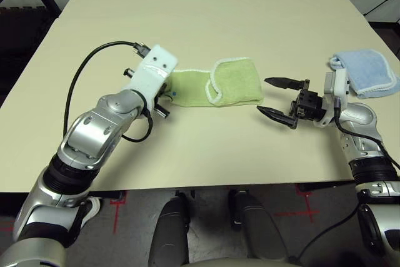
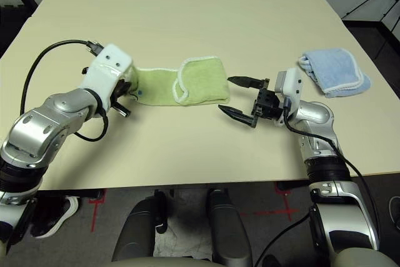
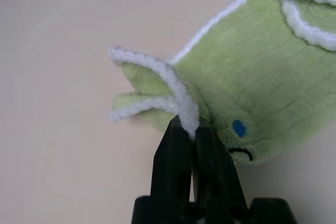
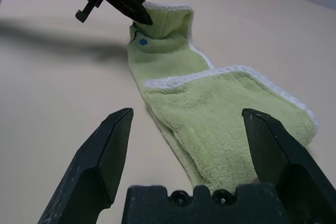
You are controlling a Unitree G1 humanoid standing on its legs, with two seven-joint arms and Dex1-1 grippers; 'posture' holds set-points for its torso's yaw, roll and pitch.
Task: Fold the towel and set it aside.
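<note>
Towel pinched at its left end

The left gripper is closed on the white edge of the towel, mid-table; the right gripper stands wide open just right of it.

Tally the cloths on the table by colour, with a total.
Light-green towel: 1
Light blue folded cloth: 1
Total: 2

The towel's near end disappears behind the left gripper's white wrist housing, and the blue cloth is partly blocked by the right wrist.
</note>
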